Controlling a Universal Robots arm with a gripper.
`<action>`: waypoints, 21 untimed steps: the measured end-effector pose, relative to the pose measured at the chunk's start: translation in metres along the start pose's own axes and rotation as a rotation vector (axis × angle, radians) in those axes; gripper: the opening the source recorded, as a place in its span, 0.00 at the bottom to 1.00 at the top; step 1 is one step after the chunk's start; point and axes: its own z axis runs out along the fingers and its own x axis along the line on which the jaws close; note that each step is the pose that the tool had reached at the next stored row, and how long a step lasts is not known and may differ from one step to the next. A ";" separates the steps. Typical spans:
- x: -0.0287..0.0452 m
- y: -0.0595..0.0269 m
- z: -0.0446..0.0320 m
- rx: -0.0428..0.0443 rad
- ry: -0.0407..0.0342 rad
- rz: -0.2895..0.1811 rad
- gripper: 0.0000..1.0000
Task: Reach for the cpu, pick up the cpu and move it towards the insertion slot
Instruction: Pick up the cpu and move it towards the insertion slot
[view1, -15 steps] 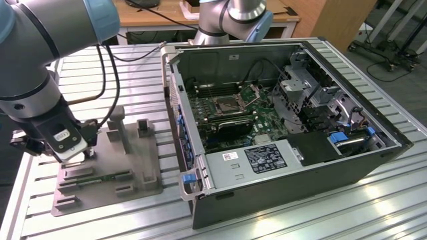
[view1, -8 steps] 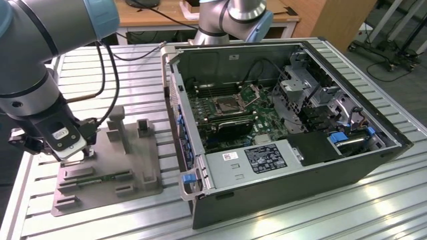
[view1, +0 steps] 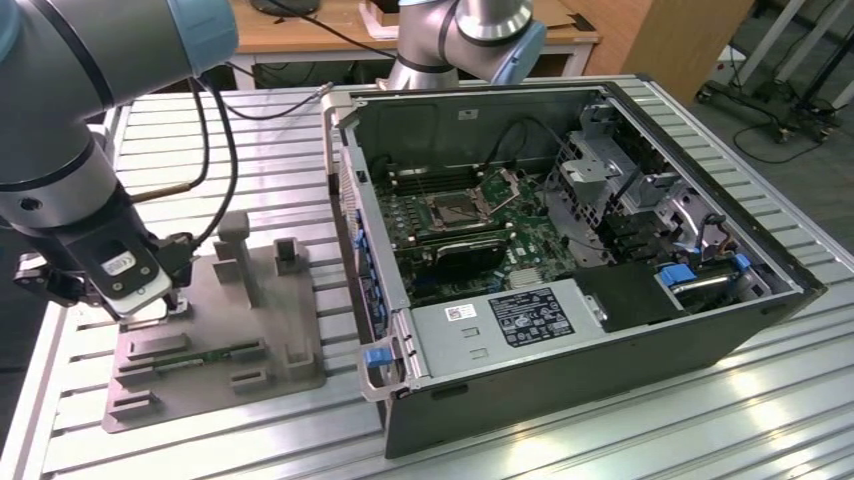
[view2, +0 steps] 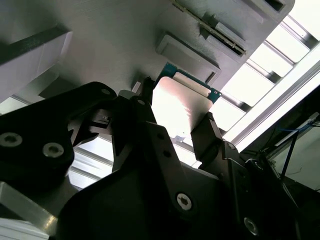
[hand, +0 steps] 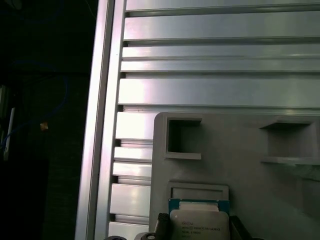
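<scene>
The cpu (view2: 182, 102) (hand: 199, 222) is a flat square chip with a pale metal top and a thin blue-green rim. In both wrist views it lies between the two black fingers of my gripper (view2: 177, 107) (hand: 197, 225), which press on its opposite edges just above the grey fixture plate (hand: 240, 150). In the exterior view my gripper (view1: 140, 305) is low over the far-left part of that plate (view1: 254, 340). The insertion slot (view1: 461, 210), a silver-framed socket with its lid raised, sits on the motherboard inside the open computer case, well to the exterior view's right of my gripper.
The open computer case (view1: 561, 330) lies on the slatted aluminium table (view1: 747, 420). Upright blocks (view1: 234, 235) rise from the fixture plate close to my gripper. A second robot arm (view1: 467, 40) stands behind the case. The table's edge rail (hand: 102, 125) runs beside the plate.
</scene>
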 end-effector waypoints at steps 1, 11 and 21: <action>0.0000 0.0000 -0.0003 -0.0007 0.0000 0.000 0.55; 0.0000 0.0004 -0.0053 -0.0034 0.0002 0.000 0.55; 0.0000 0.0009 -0.0109 -0.0055 0.0003 0.000 0.55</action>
